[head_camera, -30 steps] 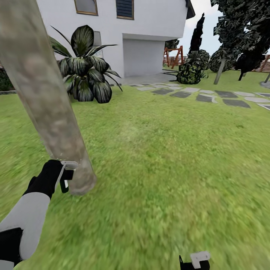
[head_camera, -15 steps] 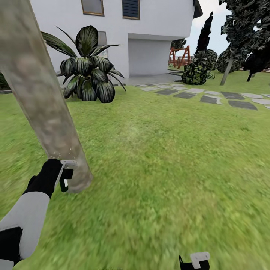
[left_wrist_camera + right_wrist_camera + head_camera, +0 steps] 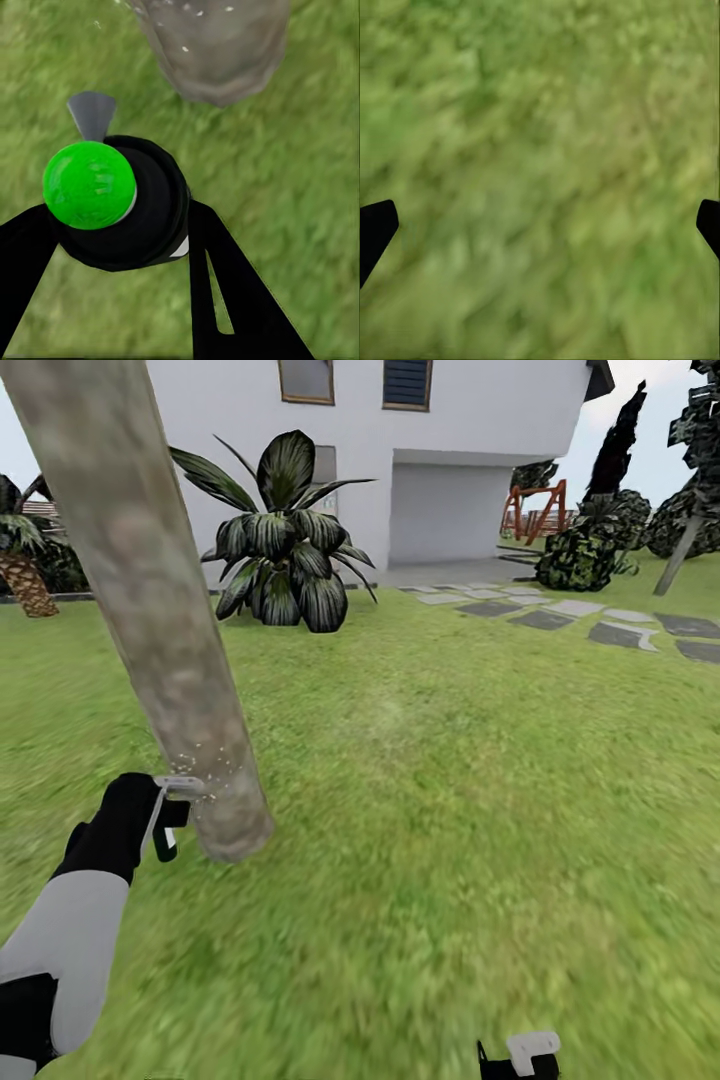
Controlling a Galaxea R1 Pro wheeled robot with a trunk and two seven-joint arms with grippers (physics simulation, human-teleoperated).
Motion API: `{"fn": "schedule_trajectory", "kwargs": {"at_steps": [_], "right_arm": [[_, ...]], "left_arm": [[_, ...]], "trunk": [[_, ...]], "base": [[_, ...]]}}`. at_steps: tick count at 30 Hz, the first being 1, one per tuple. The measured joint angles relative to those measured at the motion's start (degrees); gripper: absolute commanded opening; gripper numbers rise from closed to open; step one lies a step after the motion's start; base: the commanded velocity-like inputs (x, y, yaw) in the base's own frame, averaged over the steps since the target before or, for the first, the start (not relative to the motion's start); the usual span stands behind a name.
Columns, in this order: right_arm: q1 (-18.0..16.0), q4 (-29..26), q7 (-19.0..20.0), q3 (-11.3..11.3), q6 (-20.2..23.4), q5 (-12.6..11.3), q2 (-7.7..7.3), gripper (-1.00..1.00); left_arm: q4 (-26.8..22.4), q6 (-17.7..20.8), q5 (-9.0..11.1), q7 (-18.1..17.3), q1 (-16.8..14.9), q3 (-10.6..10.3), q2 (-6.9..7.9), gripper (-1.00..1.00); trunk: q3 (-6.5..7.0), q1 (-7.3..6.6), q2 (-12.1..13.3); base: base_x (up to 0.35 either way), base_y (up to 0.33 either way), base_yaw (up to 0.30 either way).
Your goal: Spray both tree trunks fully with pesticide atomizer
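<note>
lawn (image 3: 450,810) | left end effector (image 3: 112,225) clamped on atomizer (image 3: 112,202) beside tree trunk (image 3: 150,610) | right end effector (image 3: 540,225) spread apart | no legible writing

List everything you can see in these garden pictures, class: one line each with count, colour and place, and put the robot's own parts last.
Tree trunk: one, grey-brown, left foreground.
Pesticide atomizer: one, black with green cap, in the left hand.
Lawn: one, green, all around.
Broad-leaved plant: one, dark green, before the house.
House: one, white, behind.
Paving stones: several, grey, right.
Palm: one, brown-trunked, far left.
Left hand: one, black, beside the trunk base.
Right hand: one, black and white, bottom edge.
</note>
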Motion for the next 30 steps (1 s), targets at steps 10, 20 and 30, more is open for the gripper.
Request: {"fn": "schedule_trajectory", "kwargs": {"at_steps": [10, 20, 30], "right_arm": [[0.0, 0.0, 0.0, -0.1, 0.0, 0.0, -0.08, 1.00], [0.0, 0.0, 0.0, 0.0, 0.0, 0.0, -0.08, 1.00], [0.0, 0.0, 0.0, 0.0, 0.0, 0.0, -0.06, 1.00]], "left_arm": [[0.1, 0.0, -0.1, 0.0, 0.3, 0.1, -0.06, -1.00], [0.1, 0.0, -0.1, 0.0, 0.3, 0.2, 0.08, -1.00], [0.1, 0.0, -0.1, 0.0, 0.3, 0.3, 0.70, -1.00]], "trunk": [[0.00, -0.01, 0.0], [0.00, 0.00, 0.0], [0.00, 0.01, 0.0]], "base": [[0.191, -0.202, 0.010], [0.122, -0.254, 0.000], [0.046, -0.267, 0.117]]}}
